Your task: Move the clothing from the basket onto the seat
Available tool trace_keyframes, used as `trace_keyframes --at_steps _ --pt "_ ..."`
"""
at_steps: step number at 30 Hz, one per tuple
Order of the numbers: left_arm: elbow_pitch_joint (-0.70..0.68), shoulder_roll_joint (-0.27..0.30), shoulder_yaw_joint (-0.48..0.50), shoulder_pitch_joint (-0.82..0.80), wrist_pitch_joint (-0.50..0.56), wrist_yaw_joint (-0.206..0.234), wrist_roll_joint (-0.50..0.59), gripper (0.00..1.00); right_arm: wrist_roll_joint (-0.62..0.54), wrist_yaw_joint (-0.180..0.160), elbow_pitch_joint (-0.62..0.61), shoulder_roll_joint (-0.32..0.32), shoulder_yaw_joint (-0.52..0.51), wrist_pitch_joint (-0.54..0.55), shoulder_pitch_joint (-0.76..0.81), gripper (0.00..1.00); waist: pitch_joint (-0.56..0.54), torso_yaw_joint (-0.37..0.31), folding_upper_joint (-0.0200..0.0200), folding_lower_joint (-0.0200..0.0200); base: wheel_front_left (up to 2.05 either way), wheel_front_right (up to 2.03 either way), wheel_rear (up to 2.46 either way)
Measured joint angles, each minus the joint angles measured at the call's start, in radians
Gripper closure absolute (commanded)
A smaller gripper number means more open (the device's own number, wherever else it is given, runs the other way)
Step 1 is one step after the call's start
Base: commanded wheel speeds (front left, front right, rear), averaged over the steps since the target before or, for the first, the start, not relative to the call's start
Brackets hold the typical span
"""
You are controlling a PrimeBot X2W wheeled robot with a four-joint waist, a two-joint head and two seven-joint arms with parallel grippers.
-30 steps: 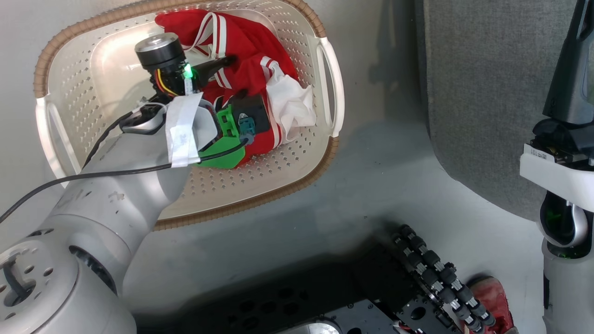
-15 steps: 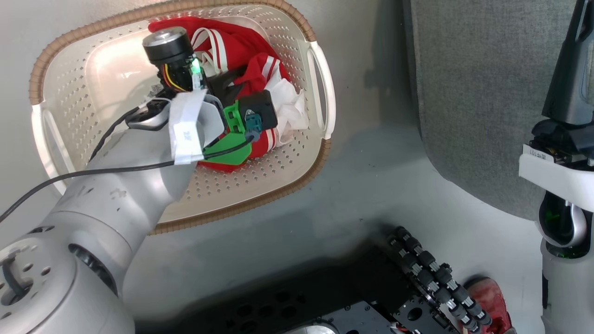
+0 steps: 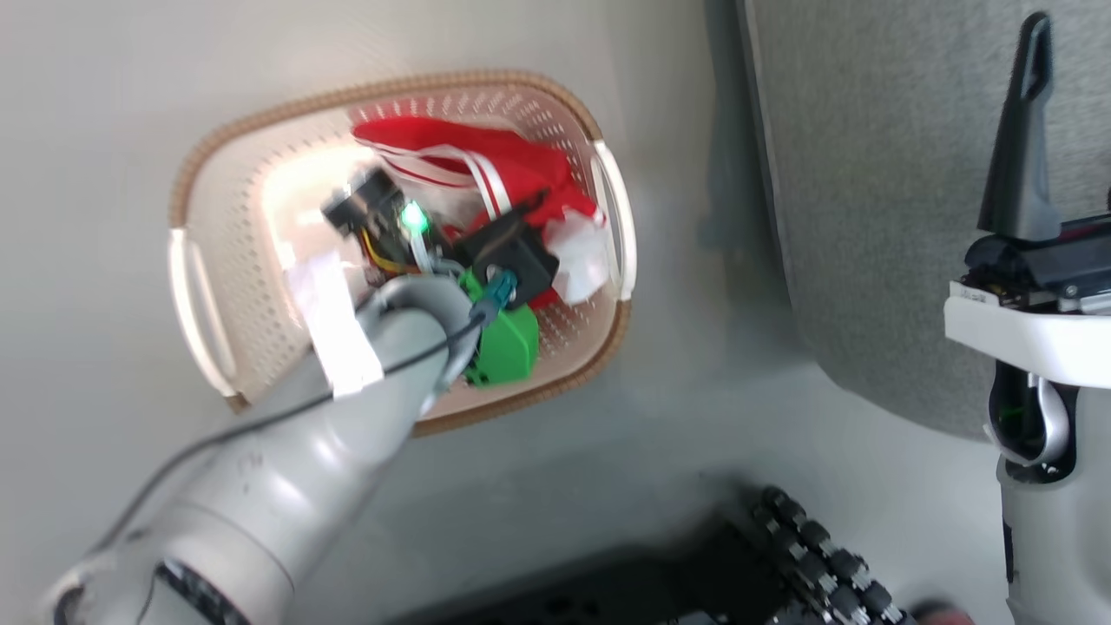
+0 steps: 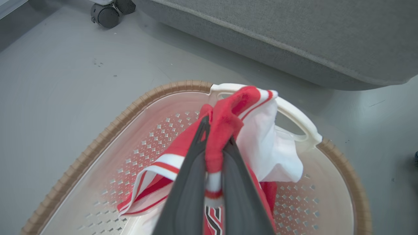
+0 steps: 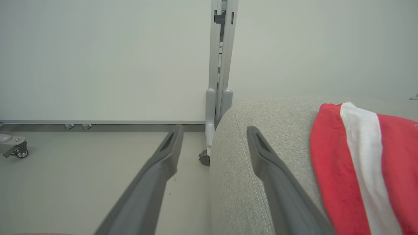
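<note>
Red cloth with white trim — the clothing point(image 4: 225, 117) — is pinched between the pressed-together fingers of the left gripper point(image 4: 217, 132), bunched at their tips and trailing below them into the basket point(image 4: 107, 130). Beyond the fingertips lies the grey seat point(image 4: 294, 39). The right gripper point(image 5: 214, 130) has its fingers spread wide, holding nothing; right of them a red-and-white garment point(image 5: 362, 156) rests on the seat.

No readable text, print on the clothing point(image 4: 225, 125) cut off, illegible
</note>
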Motion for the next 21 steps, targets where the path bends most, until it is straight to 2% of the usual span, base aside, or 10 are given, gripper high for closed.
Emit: trace_keyframes --at_steps 8,9,21 --pt "-0.156 0.0 0.132 0.194 0.0 0.005 -0.05 1.0 -0.002 0.0 0.063 -0.026 0.029 0.0 0.068 0.0 -0.182 0.04 0.0 0.0 0.0 0.0 0.0" --pt "-0.2 0.0 0.169 0.248 0.0 0.009 -0.051 1.0 -0.002 0.0 0.078 -0.025 0.032 0.0 0.092 0.0 -0.234 0.05 0.0 0.0 0.0 0.0 0.0" --pt "-0.422 -0.002 0.386 0.524 0.0 0.04 -0.032 1.0 0.001 0.0 0.153 -0.029 0.085 0.0 0.253 0.0 -0.532 0.098 0.0 -0.0001 0.0 0.0 0.0"
